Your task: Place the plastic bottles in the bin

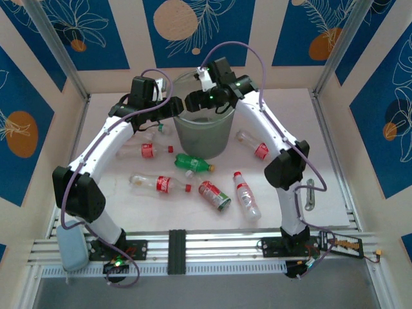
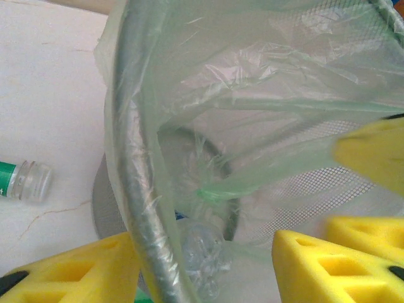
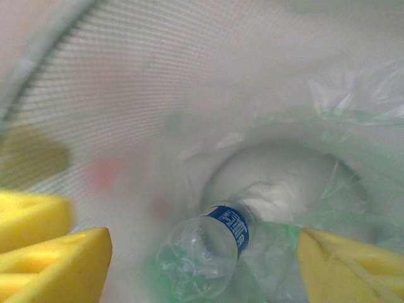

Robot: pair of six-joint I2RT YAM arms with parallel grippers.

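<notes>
**White tabletop, blue leaf-patterned walls: both arms bent over the bin**

White table [image 1: 96, 116] fills the booth, walled by blue and cream panels [image 1: 58, 32] with leaf prints. Both arms rise from the near rail, elbows out, and fold inward so that their wrists meet above the bin [image 1: 203, 138].

The right gripper [image 3: 203, 243] points steeply down into the bin's mouth. Its yellow fingers [image 3: 63, 265] stand wide apart with nothing between them. Directly beneath that gap a clear blue-labelled bottle [image 3: 208, 249] lies on its side at the bottom of the bin, on the crumpled liner [image 3: 353, 107], well below the fingertips.

The left gripper [image 2: 203, 243] reaches in from the other side, tilted down over the near-left rim. Its jaws are partly spread and straddle the rim. One pad [image 2: 76, 271] sits outside, against the liner-wrapped rim, and the other is inside the bin. A gap shows beside the inner pad, so I see no firm pinch. A yellow finger of the right gripper pokes in just beyond it.

Outward from the hands, the other bottles [image 1: 161, 183] lie scattered on the table around the bin's foot, mostly toward the arm bases. Most have red labels, and a green bottle [image 1: 193, 163] lies just in front of the bin.
</notes>
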